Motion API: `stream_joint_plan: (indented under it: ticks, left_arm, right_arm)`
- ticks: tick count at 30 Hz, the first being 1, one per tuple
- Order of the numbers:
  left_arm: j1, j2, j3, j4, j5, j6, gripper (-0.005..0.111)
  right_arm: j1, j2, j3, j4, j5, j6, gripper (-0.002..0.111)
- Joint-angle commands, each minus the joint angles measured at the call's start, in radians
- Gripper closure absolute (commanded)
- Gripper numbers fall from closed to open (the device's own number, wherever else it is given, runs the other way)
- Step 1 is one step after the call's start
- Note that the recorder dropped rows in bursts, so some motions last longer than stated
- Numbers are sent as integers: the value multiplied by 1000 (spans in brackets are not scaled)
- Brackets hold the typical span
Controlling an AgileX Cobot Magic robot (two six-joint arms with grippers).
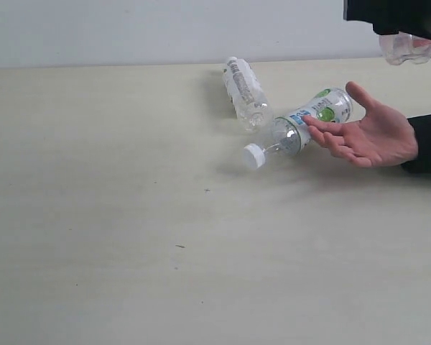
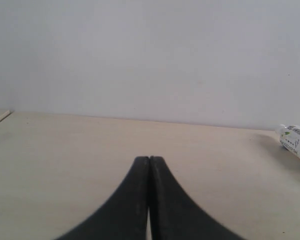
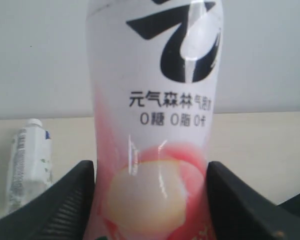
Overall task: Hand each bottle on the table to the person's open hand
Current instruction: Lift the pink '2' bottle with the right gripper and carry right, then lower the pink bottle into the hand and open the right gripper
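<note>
- Exterior view: my right gripper is at the far right, raised off the table, clamped on the pink bottle. Only the bottle's clear end shows below it.
- The person's hand is on the right, palm up and fingers spread, under the held bottle and apart from it.
- The green bottle lies on the table with its white cap pointing near-left. The person's fingertips overlap it, and I cannot tell whether they touch.
- The white-print bottle lies just beyond the green bottle, to its left.
- Left wrist view: my left gripper is pressed shut with nothing in it, over bare table.
- A bottle end shows at the edge; I cannot tell which bottle.
- A pale wall stands behind.
- Right wrist view: my fingers grip the pink bottle on both sides. Its label is white with black print, and pink lower down.
- A white-capped bottle lies on the table beyond; I cannot tell which one.
</note>
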Motion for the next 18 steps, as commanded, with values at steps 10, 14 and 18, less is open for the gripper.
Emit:
stream_joint_plan:
  ticks: [10,14,18]
  left_arm:
    - [-6,-6,0,7,-3,-5,106]
    - [-6,-6,0,7,-3,-5,106]
    - [-6,-6,0,7,-3,-5,106]
  right_arm:
    - [-126,22,25,21,353,-86,108]
    - [-126,22,75,21,282,-110,108]
    - [-150,24,139,21,246,-127,108]
